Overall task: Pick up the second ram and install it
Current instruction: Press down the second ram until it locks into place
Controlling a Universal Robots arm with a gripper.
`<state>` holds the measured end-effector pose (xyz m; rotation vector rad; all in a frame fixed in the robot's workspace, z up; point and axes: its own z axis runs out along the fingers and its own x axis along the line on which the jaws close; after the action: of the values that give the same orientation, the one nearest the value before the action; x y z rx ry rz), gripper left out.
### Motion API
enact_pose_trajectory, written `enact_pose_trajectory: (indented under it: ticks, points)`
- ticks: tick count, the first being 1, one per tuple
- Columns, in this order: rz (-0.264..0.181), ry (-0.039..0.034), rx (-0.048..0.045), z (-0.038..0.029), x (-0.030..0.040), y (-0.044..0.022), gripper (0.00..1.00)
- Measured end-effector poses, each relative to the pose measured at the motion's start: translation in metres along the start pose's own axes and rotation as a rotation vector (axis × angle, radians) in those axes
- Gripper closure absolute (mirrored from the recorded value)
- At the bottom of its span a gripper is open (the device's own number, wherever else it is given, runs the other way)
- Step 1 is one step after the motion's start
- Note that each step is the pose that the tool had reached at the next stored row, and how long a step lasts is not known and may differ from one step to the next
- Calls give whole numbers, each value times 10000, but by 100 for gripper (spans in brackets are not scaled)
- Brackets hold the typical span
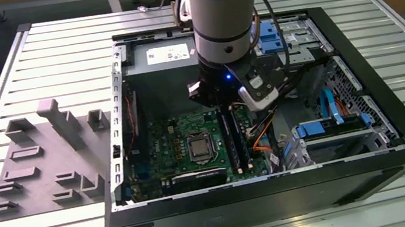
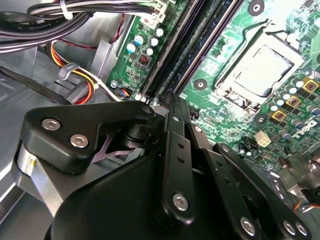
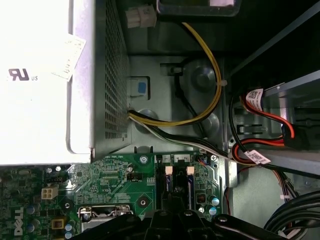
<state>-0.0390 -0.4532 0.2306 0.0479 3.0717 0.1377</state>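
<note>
Exterior view, left to right. One grey holder plate (image 1: 38,170) lies on the slatted worktop (image 1: 45,46) at the left of the frame, carrying several grey blocks. I do not count them, since some hide others.

One open computer case (image 1: 276,197) sits at centre. Inside it are one pale power supply (image 1: 163,54) at upper centre, one green motherboard (image 1: 171,147) with one processor socket (image 1: 201,149), and two blue drive brackets (image 1: 330,126) toward the right.

One arm (image 1: 223,5) comes down from the top of the frame into the case. The gripper (image 1: 223,103) hangs just above the upper end of the memory slots.

Two long dark strips run side by side just right of the socket. I take the second ram (image 1: 240,143) for one of them, standing in its slot. I cannot tell which of the two it is.

In the second wrist view the fingers (image 2: 175,145) are drawn together and I see nothing between them. Their tips sit at the near end of the slots, and the second ram (image 2: 200,45) runs away from them toward the top of the frame, below the tips and not in their grip.

In the first wrist view two white slot latches (image 3: 169,170) show at lower centre, just above the gripper (image 3: 172,217).
</note>
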Motion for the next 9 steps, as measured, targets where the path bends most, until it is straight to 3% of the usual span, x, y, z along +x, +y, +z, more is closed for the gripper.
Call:
enact_pose_trajectory:
  ticks: [9]
  points:
    - [0,0,0,-2,-1,-25,89]
